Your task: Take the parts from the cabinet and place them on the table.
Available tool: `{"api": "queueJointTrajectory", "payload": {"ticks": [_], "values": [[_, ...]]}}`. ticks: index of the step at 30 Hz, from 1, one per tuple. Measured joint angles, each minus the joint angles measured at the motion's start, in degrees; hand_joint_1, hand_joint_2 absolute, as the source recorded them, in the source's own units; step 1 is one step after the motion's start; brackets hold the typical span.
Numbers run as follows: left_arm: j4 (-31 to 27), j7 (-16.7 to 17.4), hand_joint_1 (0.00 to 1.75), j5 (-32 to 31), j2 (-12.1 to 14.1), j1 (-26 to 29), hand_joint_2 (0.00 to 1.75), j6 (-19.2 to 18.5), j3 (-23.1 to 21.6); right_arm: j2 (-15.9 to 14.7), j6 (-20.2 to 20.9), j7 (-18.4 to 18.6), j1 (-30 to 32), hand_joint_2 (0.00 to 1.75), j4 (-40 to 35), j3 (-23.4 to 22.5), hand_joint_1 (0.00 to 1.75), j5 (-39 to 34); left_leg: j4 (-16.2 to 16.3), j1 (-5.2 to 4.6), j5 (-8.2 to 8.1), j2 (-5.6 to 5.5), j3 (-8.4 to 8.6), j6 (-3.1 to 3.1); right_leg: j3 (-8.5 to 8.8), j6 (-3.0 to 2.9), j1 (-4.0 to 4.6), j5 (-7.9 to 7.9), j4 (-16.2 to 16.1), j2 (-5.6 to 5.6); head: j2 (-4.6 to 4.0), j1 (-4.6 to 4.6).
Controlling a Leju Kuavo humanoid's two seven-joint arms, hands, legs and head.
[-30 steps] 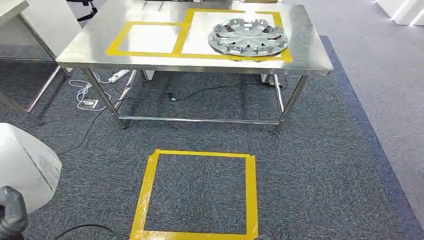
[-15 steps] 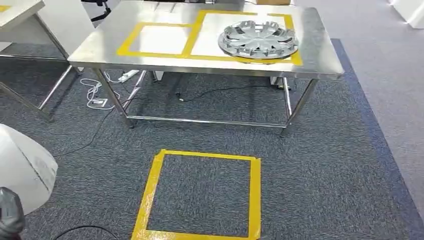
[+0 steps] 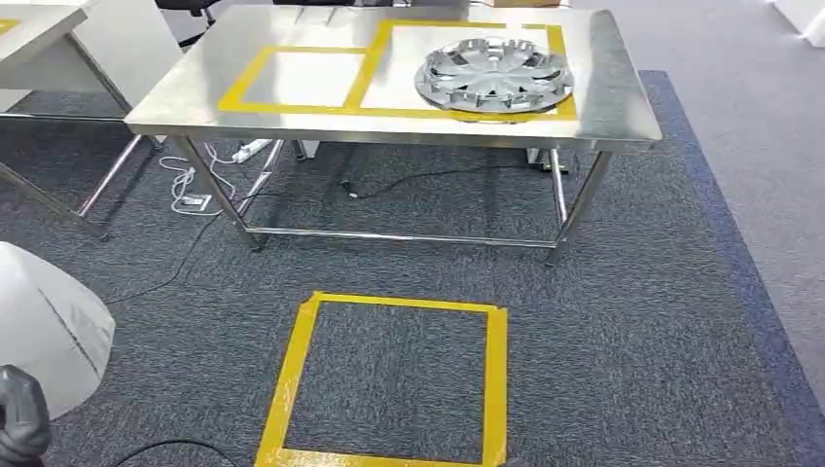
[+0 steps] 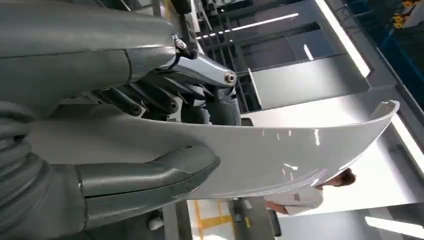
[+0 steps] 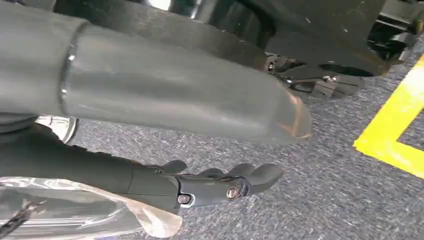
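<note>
Carrying curved white plastic panel (image 4: pixel 280 150) pinched in my left hand (image 4: pixel 150 150) | right hand (image 5: pixel 220 182) open, empty | next: reach steel table (image 3: pixel 175 102), well ahead of fingers

head view: looking forward and down from high on the robot's body; taking in the steel table (image 3: pixel 623 107) farther off and the yellow tape square (image 3: pixel 389 379) on the carpet (image 3: pixel 642 321) nearer below
left wrist view: sitting close behind the left hand (image 4: pixel 150 135); the picture is turned on its side; facing outward and upward, toward ceiling lights and a person in the distance; the hand and the white curved part (image 4: pixel 300 150) are lying very near the lens
right wrist view: sitting close behind the right hand (image 5: pixel 220 185); facing down at the floor
shared: head view and right wrist view are both showing the carpet (image 5: pixel 320 200) and yellow tape (image 5: pixel 395 130); head view and left wrist view are both showing the white part (image 3: pixel 44 326)
</note>
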Motion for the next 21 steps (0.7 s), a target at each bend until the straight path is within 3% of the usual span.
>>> {"api": "queueJointTrajectory", "payload": {"ticks": [1, 3, 6, 7, 9, 10, 11, 12, 14, 15, 16, 17, 19, 21], "values": [[-0.1, 0.0, 1.75, 0.0, 0.0, -0.1, 1.75, 0.0, 0.0, 0.0, 0.0, 0.0, -0.1, 0.00, 0.0, 0.0, 0.00, 0.0, -1.2, -0.36, -0.81, 0.08, 0.53, 0.08, -0.17, 0.43, 0.47, -0.27, 0.3, 0.05, 0.00, 0.02], [-0.3, 0.0, 1.75, 0.0, 0.0, 0.0, 1.75, 0.1, 0.0, 0.0, 0.1, 0.0, -0.1, 0.00, 0.0, 0.0, 0.00, 0.0, -1.0, -0.45, -0.98, -0.02, 0.13, 0.31, -0.40, 1.00, 0.30, 0.00, 0.0, -0.02, 0.00, 0.20], [-0.5, 0.0, 1.75, 0.0, 0.0, 0.0, 1.75, 0.1, 0.0, 0.0, 0.2, 0.0, -0.2, 0.00, 0.0, 0.0, 0.00, 0.0, -2.1, 0.04, -0.51, -0.01, 0.74, 1.32, -0.74, 1.98, 0.31, -0.99, 0.6, 0.13, 0.00, 0.39], [-0.6, 0.0, 1.75, 0.0, -0.2, -0.1, 1.75, 0.1, 0.0, 0.0, 0.2, 0.0, -0.3, 0.00, 0.0, 0.0, 0.00, 0.0, -2.2, 0.05, -0.53, 0.02, 0.72, 1.63, -2.18, 2.05, 0.33, -2.87, 3.7, 0.17, 0.00, 0.66], [-0.6, 0.0, 1.75, 0.0, -0.2, 0.0, 1.75, 0.1, 0.0, 0.0, 0.2, 0.0, -0.2, 0.00, 0.0, 0.0, 0.00, 0.0, -2.1, -0.13, -0.70, 0.04, 0.67, 1.97, -7.10, 2.26, 0.33, -6.99, 13.5, 0.18, 0.00, 0.72], [-0.6, 0.0, 1.75, 0.0, -0.2, 0.0, 1.75, 0.1, 0.1, 0.0, 0.2, 0.0, -0.1, 0.00, 0.0, 0.0, 0.00, 0.0, -2.1, -0.21, -0.76, 0.04, 0.68, 2.07, -8.99, 2.30, 0.37, -7.83, 16.9, 0.18, 0.00, 0.77], [-0.6, 0.0, 1.75, 0.0, -0.2, 0.0, 1.75, 0.1, 0.1, 0.0, 0.3, 0.0, 0.0, 0.00, 0.0, 0.0, 0.00, 0.0, -2.1, -0.31, -0.91, -0.01, 0.78, 2.25, -10.02, 2.27, 0.38, -7.17, 18.0, 0.19, 0.00, 0.74], [-0.6, 0.0, 1.75, -0.1, -0.2, 0.0, 1.75, 0.2, 0.1, 0.0, 0.5, 0.0, 0.0, 0.00, 0.0, 0.0, 0.00, 0.0, -2.1, -0.38, -1.07, -0.11, 0.97, 2.26, -9.47, 2.13, 0.40, -5.27, 16.3, 0.19, 0.00, 0.74], [-0.6, 0.0, 1.75, -0.2, -0.2, 0.0, 1.75, 0.2, 0.1, 0.0, 0.7, -0.1, 0.0, 0.00, 0.0, 0.0, 0.00, 0.0, -2.1, -0.55, -1.47, -0.23, 1.65, 2.16, -5.05, 1.52, 0.53, 0.63, 6.3, 0.20, 0.00, 0.76], [-0.6, 0.0, 1.75, -0.2, -0.2, 0.0, 1.75, 0.2, 0.1, 0.0, 0.7, -0.2, 0.0, 0.00, 0.0, 0.0, 0.00, 0.0, -2.1, -0.57, -1.70, -0.23, 1.96, 1.99, -2.82, 1.07, 0.65, 2.39, 1.5, 0.24, 0.00, 0.76], [-0.6, 0.0, 1.75, -0.2, -0.2, 0.0, 1.75, 0.2, 0.1, -0.1, 0.8, -0.3, -0.2, 0.00, 0.0, 0.0, 0.00, 0.0, -2.0, -0.87, -1.94, -0.20, 1.87, 1.68, -2.09, 0.67, 0.85, 0.99, 0.3, 0.31, 0.00, 0.63], [-0.7, 0.0, 1.75, -0.2, -0.2, -0.1, 1.75, 0.3, 0.1, -0.1, 0.8, -0.4, -0.2, 0.00, 0.0, 0.0, 0.00, 0.0, -1.8, -0.78, -2.15, -0.25, 1.75, 1.32, -1.26, 0.67, 0.90, 0.95, -0.2, 0.31, 0.00, 0.50], [-0.7, 0.0, 1.75, -0.2, -0.2, -0.1, 1.75, 0.3, 0.1, -0.1, 0.9, -0.4, 0.0, 0.00, 0.0, 0.0, 0.00, -0.1, -2.1, -0.52, -2.04, -0.22, 1.89, 0.84, -1.45, 0.31, 1.14, 0.83, -0.3, 0.33, 0.00, 0.52], [-0.8, 0.0, 1.75, -0.2, -0.2, 0.0, 1.75, 0.3, 0.1, -0.2, 1.1, -0.5, 0.2, 0.00, 0.0, -0.1, 0.00, -0.1, -1.3, -0.44, -2.52, -0.16, 1.99, 0.22, -0.52, -0.24, 0.54, 1.12, -1.2, 0.21, 0.00, 0.59]]}}
